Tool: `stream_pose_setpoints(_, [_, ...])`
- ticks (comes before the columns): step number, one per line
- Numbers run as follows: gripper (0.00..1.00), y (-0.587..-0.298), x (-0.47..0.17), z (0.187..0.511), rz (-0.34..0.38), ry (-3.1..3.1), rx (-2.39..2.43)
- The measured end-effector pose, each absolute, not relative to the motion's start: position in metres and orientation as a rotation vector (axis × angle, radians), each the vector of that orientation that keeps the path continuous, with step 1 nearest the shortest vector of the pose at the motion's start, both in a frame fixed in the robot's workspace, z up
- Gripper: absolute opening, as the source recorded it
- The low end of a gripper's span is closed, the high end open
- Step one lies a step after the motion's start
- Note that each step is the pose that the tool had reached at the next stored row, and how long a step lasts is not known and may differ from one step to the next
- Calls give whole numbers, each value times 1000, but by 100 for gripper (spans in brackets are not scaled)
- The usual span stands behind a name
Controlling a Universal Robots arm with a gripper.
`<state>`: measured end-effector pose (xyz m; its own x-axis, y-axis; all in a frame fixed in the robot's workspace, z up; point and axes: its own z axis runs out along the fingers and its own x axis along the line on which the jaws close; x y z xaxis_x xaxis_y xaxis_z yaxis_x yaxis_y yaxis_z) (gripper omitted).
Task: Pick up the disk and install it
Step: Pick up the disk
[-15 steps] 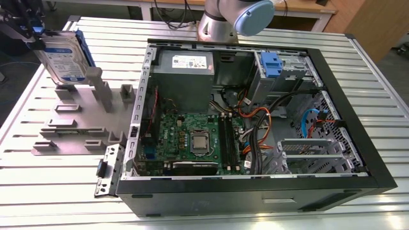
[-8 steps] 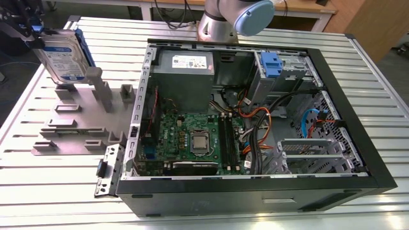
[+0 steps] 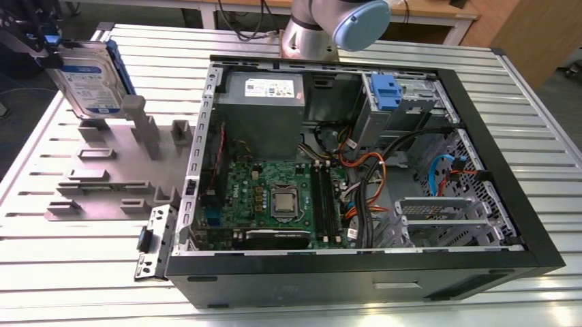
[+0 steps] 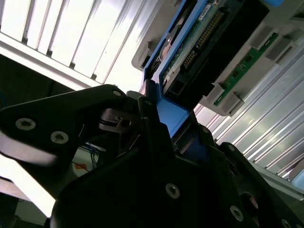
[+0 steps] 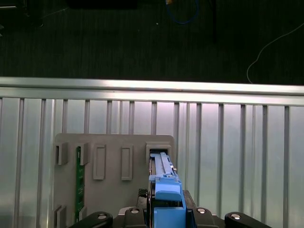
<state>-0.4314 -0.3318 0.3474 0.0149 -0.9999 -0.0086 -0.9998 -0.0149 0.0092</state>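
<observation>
One disk [image 3: 89,78] hangs in my gripper [image 3: 41,44] at the upper left of the exterior view. It is tilted, with its blue-and-white label facing the camera and its blue frame running down the edge. My grip on it is closed. In the second wrist view the gripper [image 4: 178,130] has a dark finger pressed to each side of the blue frame, with the disk [image 4: 190,47] showing its connector end beyond. In the first wrist view the gripper [image 5: 166,211] pinches the blue end of the disk [image 5: 166,187].

The far end of the disk points at a slot in the grey holder [image 5: 109,142], where a green circuit strip [image 5: 79,175] stands in another slot. I cannot tell whether the disk touches that holder.

Below the disk in the exterior view, the holder [image 3: 109,184] lies flat on the slatted metal table [image 3: 73,272], at the left of the frame.

Just beside the holder, filling the middle and right, is the open computer case [image 3: 318,269]. Inside it, a grey metal box [image 3: 264,109] with a white sticker sits at the upper left, and the green board [image 3: 272,197] lies below it. Orange cables [image 3: 364,163] run to the right of these. A small blue latch [image 3: 386,88] stands upright at the upper right of the case, well apart from the disk.

My arm's base [image 3: 314,34] rises behind the case at the top centre.
</observation>
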Motion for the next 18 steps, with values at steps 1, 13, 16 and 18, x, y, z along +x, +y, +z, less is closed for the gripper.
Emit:
stream_pose_setpoints(1, [36, -332, -431, 348, -20, -2204, 2237])
stream_pose_setpoints(13, [36, -332, -431, 352, -20, -2204, 2238])
stream_pose_setpoints(16, [36, -332, -431, 352, -20, -2204, 2238])
stream_pose_setpoints(18, [36, -332, -431, 352, -20, -2204, 2238])
